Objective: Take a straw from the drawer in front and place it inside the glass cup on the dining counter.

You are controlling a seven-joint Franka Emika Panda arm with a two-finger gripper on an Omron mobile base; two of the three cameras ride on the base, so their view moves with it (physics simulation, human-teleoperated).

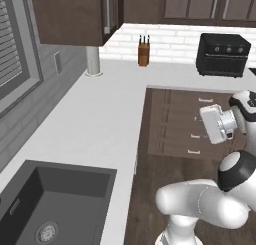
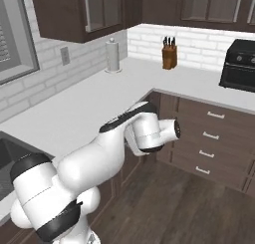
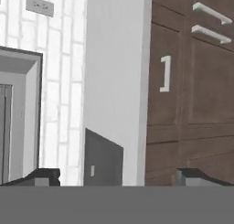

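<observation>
The arm is folded low in front of the corner cabinets, gripper (image 3: pixel 117 176) rolled sideways, jaws spread wide and empty. The drawers (image 2: pixel 211 133) sit shut, their long fronts level.

One sink (image 1: pixel 55 204) is sunk into the table's near left corner. Against the table's back edge stand one knife block (image 1: pixel 144 53), one black oven (image 1: pixel 223 54) and one paper towel roll (image 2: pixel 113 55). Four drawer handles (image 2: pixel 210 135) stack below the table's front edge.
</observation>
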